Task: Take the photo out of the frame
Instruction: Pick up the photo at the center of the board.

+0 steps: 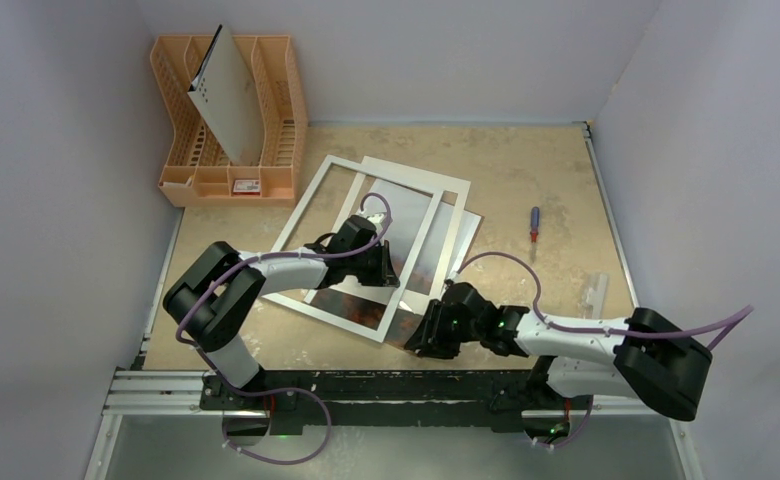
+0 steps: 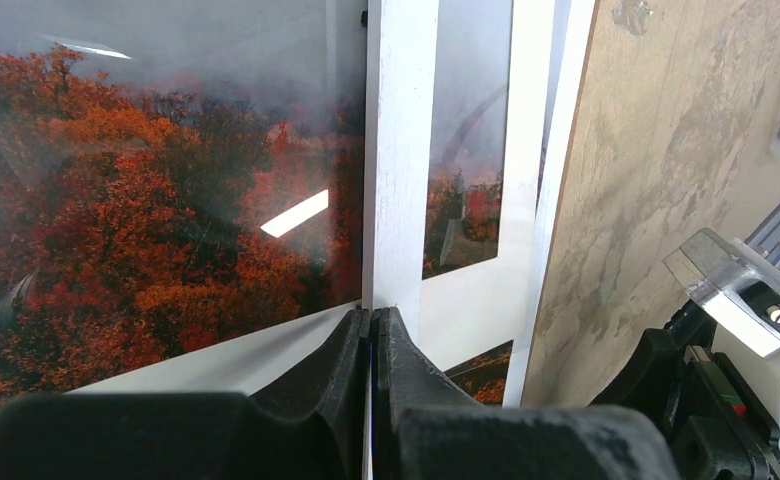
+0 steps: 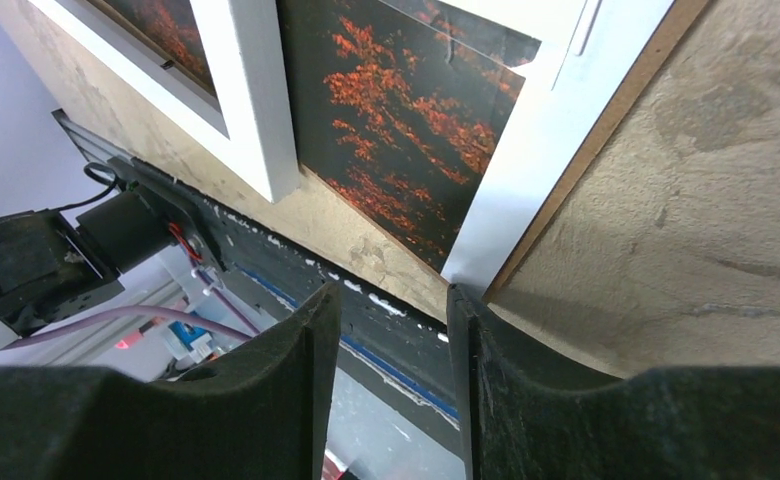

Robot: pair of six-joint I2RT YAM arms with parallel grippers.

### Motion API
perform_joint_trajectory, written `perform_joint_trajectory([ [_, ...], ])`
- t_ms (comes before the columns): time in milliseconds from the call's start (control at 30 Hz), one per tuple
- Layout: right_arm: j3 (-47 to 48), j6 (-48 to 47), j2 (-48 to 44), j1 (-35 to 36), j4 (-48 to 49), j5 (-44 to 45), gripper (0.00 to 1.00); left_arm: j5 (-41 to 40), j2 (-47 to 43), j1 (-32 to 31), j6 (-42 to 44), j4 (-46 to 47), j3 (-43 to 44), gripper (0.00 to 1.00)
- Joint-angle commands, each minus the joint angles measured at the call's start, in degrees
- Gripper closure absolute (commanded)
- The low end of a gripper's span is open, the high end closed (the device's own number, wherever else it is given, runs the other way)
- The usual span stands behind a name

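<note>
- Left gripper (image 2: 371, 318): the black fingers are nearly closed, with a very small gap. The tips meet a point partway along one rail of the frame (image 2: 399, 150), a large flat rectangle with a narrow white border. Whether anything thin is pinched between them cannot be told.
- Right gripper (image 3: 394, 295): the fingers stand moderately apart with nothing between them. Only the table edge shows through the gap.
- Just beyond the right gripper's right fingertip is the near corner of a white mat sheet (image 3: 526, 170). It lies on a thin brown board (image 3: 596, 150).
- The photo (image 3: 386, 110) is a large sheet of dark red-orange foliage fading to hazy grey. It lies flat under the mat directly ahead of the right gripper and passes under the frame. In the left wrist view it fills the area to the left of the rail.
- In the overhead view the frame lies skewed across the photo and mat, and the left gripper sits at its right-hand rail.
- Further out, to the right of the right gripper, a small blue-handled screwdriver (image 1: 534, 222) and a clear plastic piece (image 1: 594, 290) lie on the speckled tan table (image 1: 526, 160).
- Farthest, beyond the left gripper, is an orange plastic rack (image 1: 266, 110) with a grey-white board (image 1: 228, 95) leaning in it.
</note>
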Motion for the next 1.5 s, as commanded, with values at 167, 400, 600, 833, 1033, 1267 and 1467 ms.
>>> perform_joint_trajectory([
  [167,1.5,-1.2,-3.6,0.1,-2.3,0.6,0.55,-4.9,2.6,0.3,2.4,-2.8,0.2,1.0],
  [400,0.6,-1.1,-1.6,0.2,-1.1,-0.5,0.56,-4.9,2.7,0.3,2.4,-2.8,0.0,1.0],
  [600,0.5,-1.3,-0.3,0.2,-0.6,-1.0,0.56,-4.9,2.8,0.3,2.5,-2.9,0.0,1.0],
  [833,0.5,-1.6,0.2,0.1,-0.9,-1.4,0.56,-4.9,3.0,0.3,2.6,-3.0,0.2,1.0],
  [1033,-0.1,-1.5,-0.5,0.2,-1.0,-1.7,0.57,-4.9,3.0,0.3,2.6,-3.0,0.2,1.0],
  [1267,0.4,-1.9,-1.7,0.2,-2.8,-1.7,0.57,-4.9,3.2,0.3,2.4,-2.8,0.1,1.0],
  [1467,-0.6,-1.3,-0.9,0.2,-2.1,-0.4,0.57,-4.8,3.3,0.3,2.5,-2.7,0.3,1.0],
])
